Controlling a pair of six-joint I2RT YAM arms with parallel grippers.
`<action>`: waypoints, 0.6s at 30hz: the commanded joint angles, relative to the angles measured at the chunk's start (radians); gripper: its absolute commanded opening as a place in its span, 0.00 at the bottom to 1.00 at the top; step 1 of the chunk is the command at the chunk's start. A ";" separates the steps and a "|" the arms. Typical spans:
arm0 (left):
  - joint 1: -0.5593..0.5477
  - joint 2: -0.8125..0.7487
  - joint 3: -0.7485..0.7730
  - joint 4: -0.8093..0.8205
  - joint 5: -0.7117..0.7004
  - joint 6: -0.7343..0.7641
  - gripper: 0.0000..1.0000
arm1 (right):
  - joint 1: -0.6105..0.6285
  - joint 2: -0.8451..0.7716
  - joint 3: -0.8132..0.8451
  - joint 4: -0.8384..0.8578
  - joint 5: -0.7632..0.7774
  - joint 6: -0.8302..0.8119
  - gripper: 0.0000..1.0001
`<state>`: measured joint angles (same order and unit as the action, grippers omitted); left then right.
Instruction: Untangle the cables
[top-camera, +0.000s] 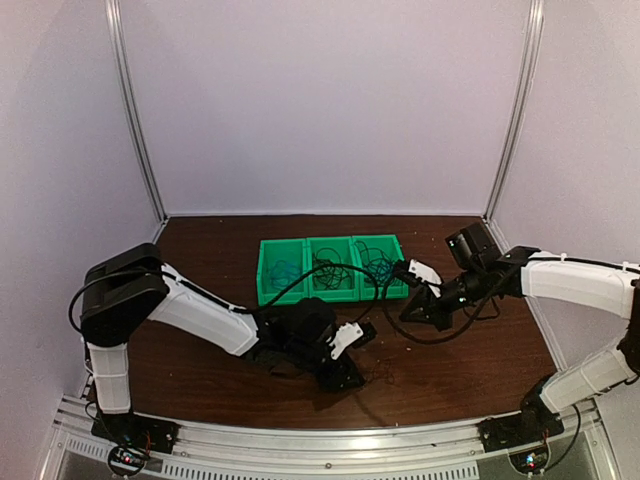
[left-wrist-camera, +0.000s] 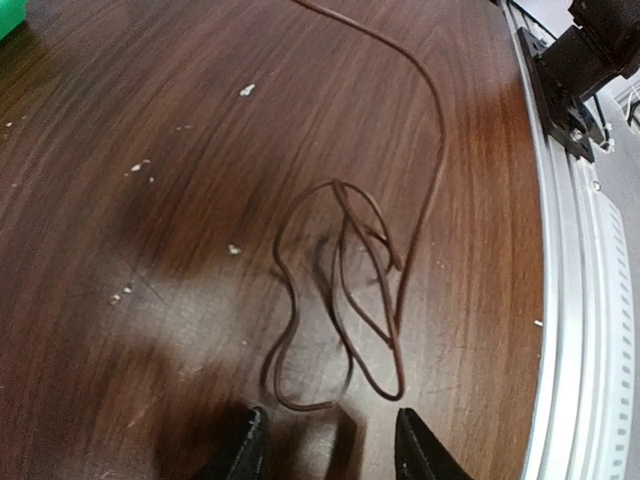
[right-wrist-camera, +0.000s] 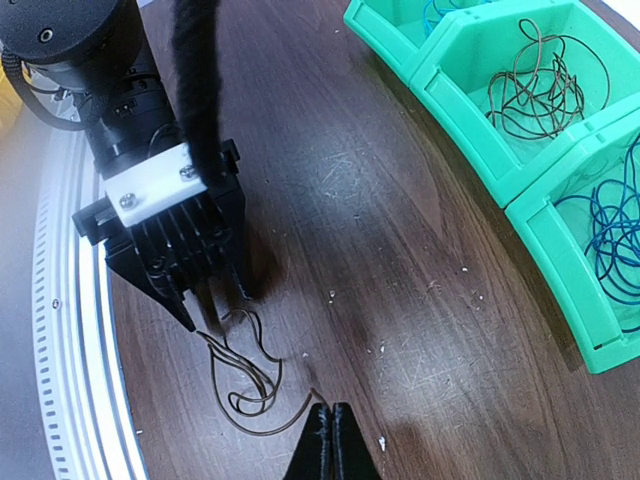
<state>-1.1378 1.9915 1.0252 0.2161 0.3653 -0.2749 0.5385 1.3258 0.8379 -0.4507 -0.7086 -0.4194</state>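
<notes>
One thin dark cable (left-wrist-camera: 287, 300) lies in loose loops on the brown table, just ahead of my left gripper (left-wrist-camera: 330, 448). That gripper is open and low over the table, with nothing between its fingers. The cable's long strand runs off toward my right gripper (right-wrist-camera: 328, 412), which is shut with the cable's end (right-wrist-camera: 300, 412) at its tips. In the right wrist view the left gripper (right-wrist-camera: 215, 308) stands over the loops. More cables sit in the green bin (right-wrist-camera: 470, 140): a brown tangle (right-wrist-camera: 530, 80) in one compartment, a blue one (right-wrist-camera: 610, 230) in the neighbouring one.
The three-compartment green bin (top-camera: 330, 296) stands behind both grippers, mid-table. A thick black robot cable (top-camera: 330, 268) arcs from the left arm over the bin. The aluminium rail (left-wrist-camera: 575, 300) marks the table's near edge. White crumbs speckle the wood.
</notes>
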 joint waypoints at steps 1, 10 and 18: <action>0.006 0.011 0.024 -0.022 -0.118 -0.006 0.44 | -0.003 -0.029 -0.011 0.025 0.008 0.007 0.00; 0.000 0.040 0.031 -0.003 -0.149 0.035 0.41 | -0.003 -0.031 -0.014 0.029 0.004 0.012 0.00; -0.013 0.092 0.083 -0.043 -0.197 0.059 0.33 | -0.003 -0.031 -0.011 0.035 0.004 0.016 0.00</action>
<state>-1.1427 2.0308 1.0828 0.2138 0.2173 -0.2432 0.5385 1.3178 0.8326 -0.4355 -0.7086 -0.4145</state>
